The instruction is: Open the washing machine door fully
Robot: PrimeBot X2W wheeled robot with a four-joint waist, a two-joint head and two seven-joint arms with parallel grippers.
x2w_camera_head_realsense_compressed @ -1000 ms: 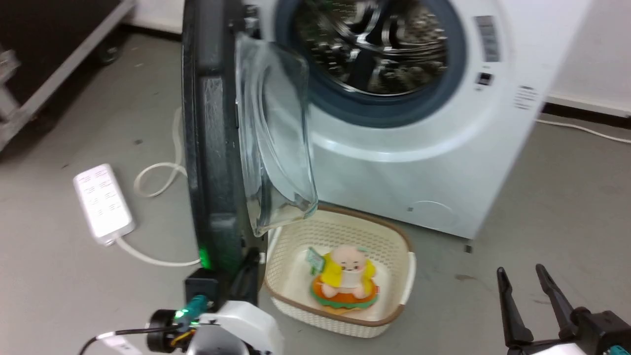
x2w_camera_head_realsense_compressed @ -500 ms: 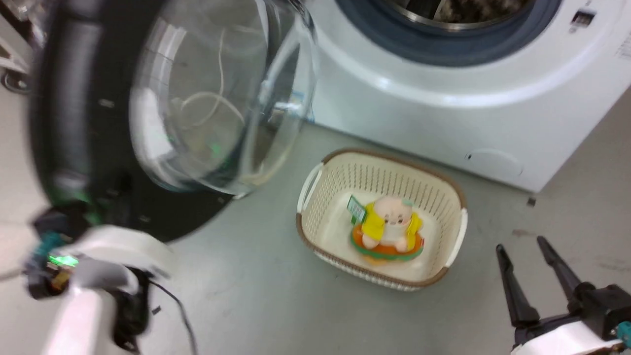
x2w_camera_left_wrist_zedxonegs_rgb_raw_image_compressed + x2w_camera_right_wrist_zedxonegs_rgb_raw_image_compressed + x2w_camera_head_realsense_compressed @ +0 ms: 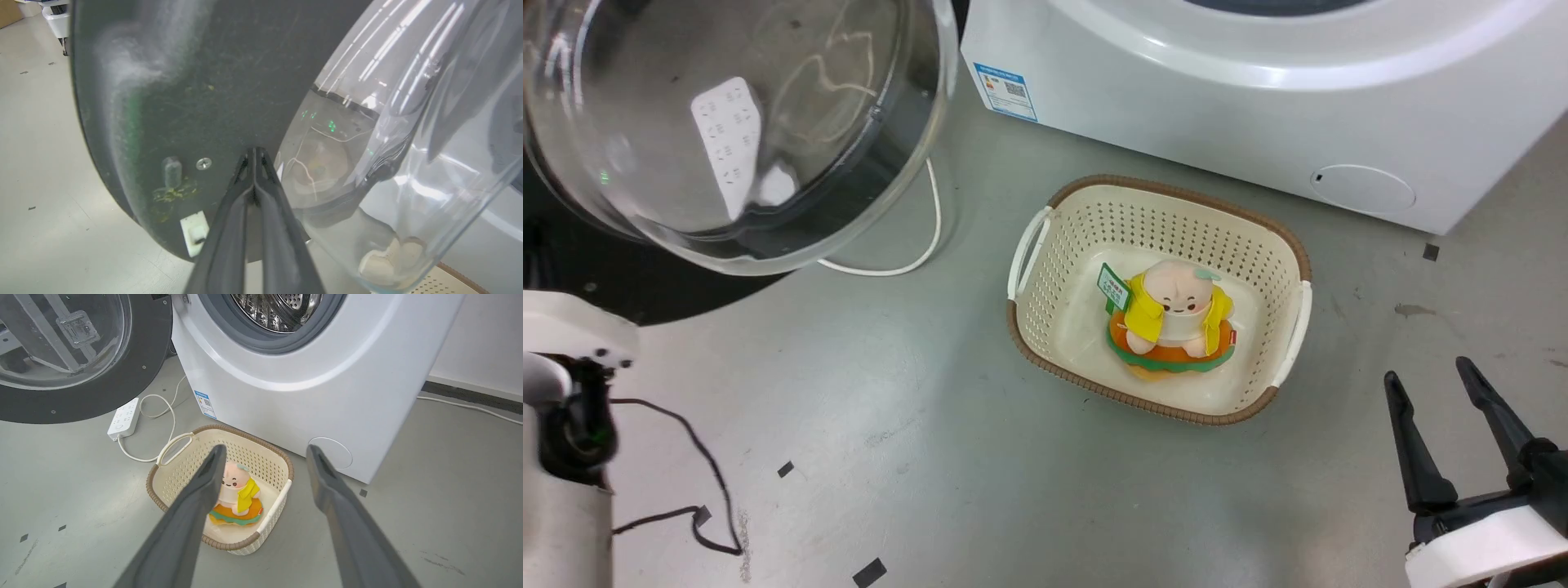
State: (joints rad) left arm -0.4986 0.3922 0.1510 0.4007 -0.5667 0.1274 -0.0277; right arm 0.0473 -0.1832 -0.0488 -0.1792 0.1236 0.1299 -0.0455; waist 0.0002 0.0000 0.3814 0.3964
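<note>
light: bright, even | shadows: soft | glare: streaks on washing machine door (image 3: 286, 81) | wrist views: bent at edges

Your door (image 3: 184, 81) is black plastic, glossy but scratched and dusty up close (one bright metal screw (image 3: 203, 163) sits in it). It frames a clear, smooth glass bowl (image 3: 735, 131) full of reflections. The washer (image 3: 327, 396) is glossy white. Its drum (image 3: 282, 310) is shiny perforated steel, inside a matt grey rubber ring (image 3: 261, 343). The basket (image 3: 1045, 327) looks like matt cream plastic, holed, with a brown woven-look rim. The toy (image 3: 1172, 318) is soft cloth. The floor (image 3: 931, 457) is smooth grey and scuffed. Your right claw (image 3: 1427, 369) has matt dark fingers.
</note>
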